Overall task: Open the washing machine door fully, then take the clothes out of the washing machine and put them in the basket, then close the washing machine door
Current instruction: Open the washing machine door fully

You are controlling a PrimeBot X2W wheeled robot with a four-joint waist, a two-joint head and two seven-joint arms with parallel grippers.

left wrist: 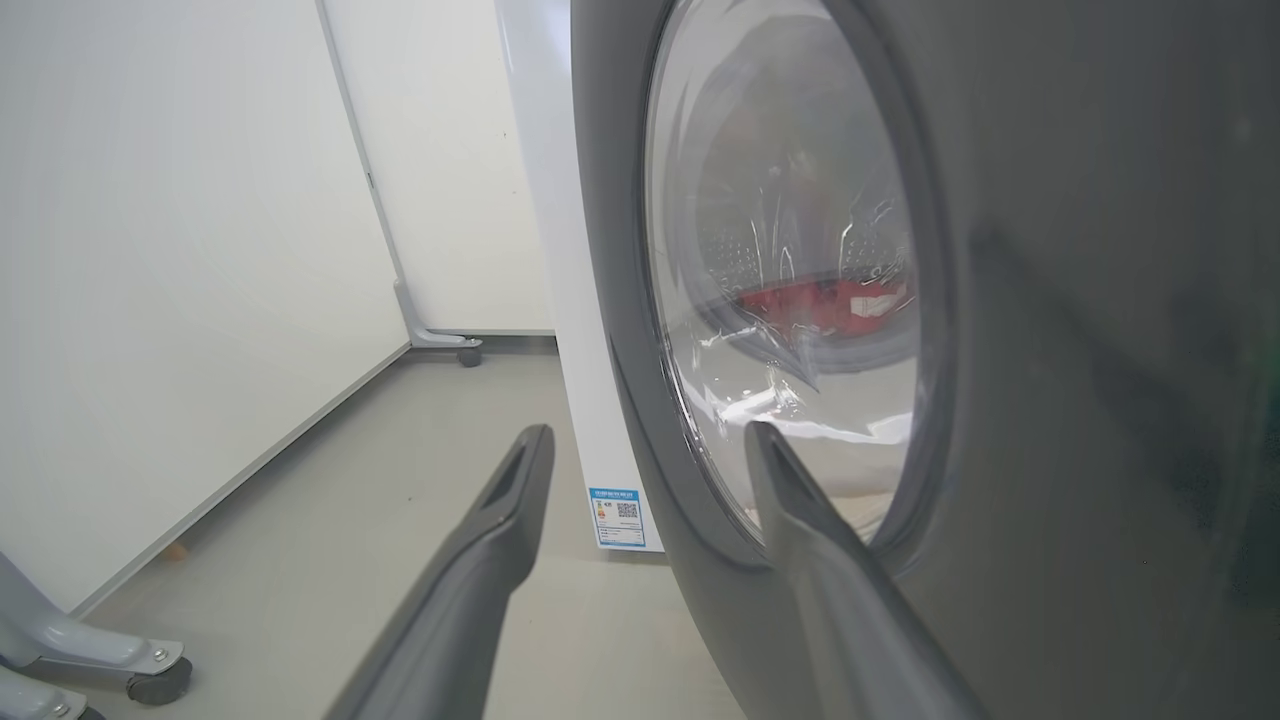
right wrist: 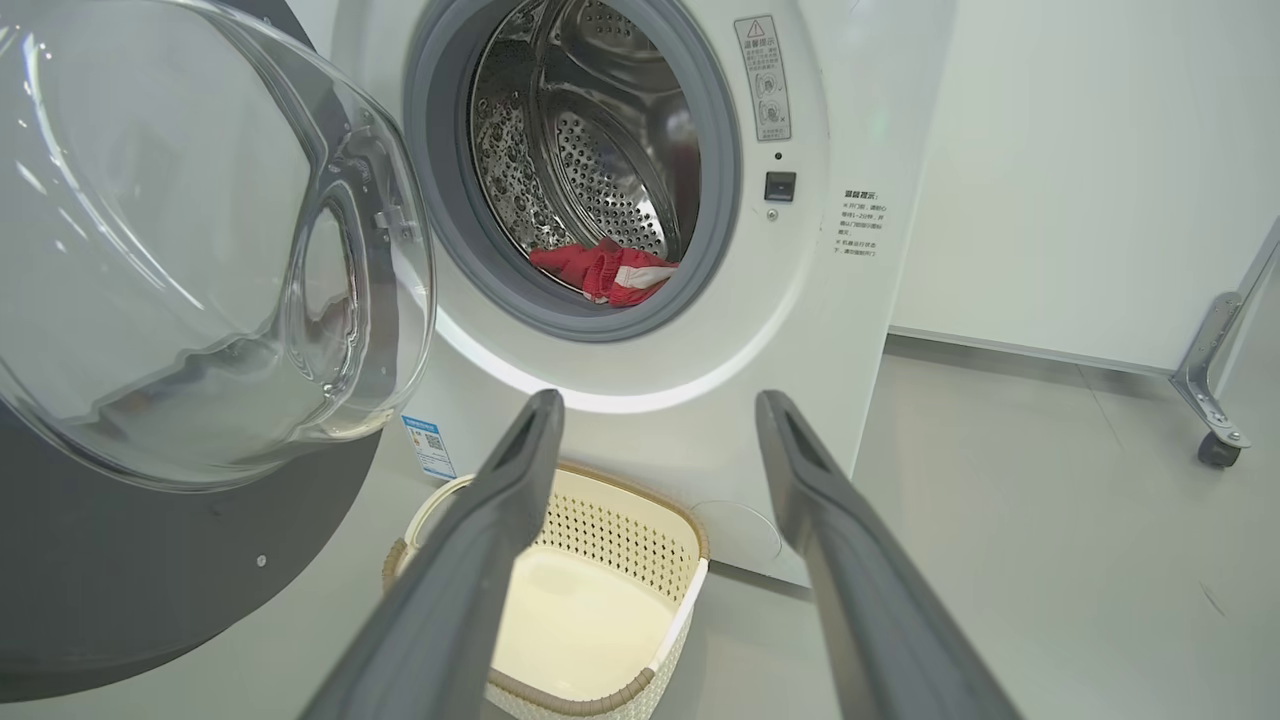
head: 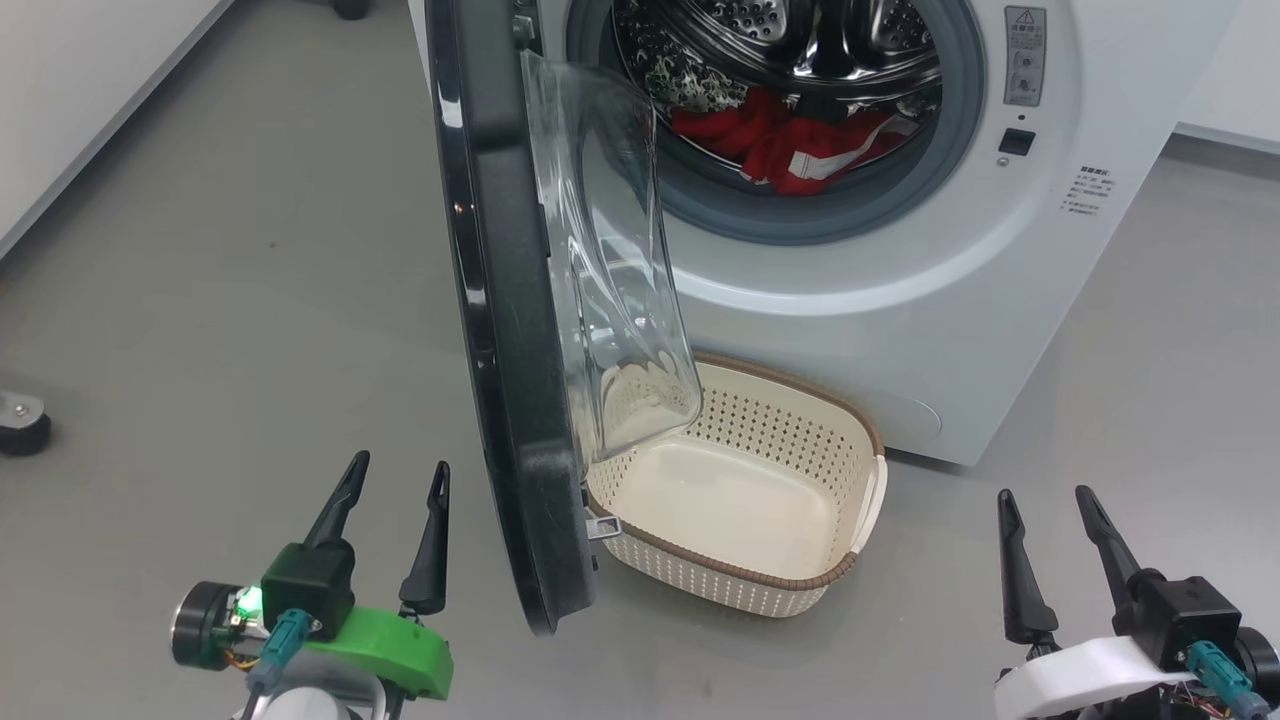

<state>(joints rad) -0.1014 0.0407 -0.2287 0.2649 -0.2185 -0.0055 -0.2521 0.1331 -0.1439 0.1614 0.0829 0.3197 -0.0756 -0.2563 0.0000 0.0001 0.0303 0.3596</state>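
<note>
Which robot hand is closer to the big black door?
Left. The left gripper sits just beside the washing machine door, outside it; the right gripper is to the right of the basket.

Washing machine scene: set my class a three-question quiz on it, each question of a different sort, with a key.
1. True or false: the clothes lie in the basket.
2. The door of the machine is: A shut, B swung open, C taken off.
3. Fill in: the left gripper and the right gripper both stand ____, holding nothing.
Key: 1 false, they lie in the machine; 2 B; 3 open.
</note>
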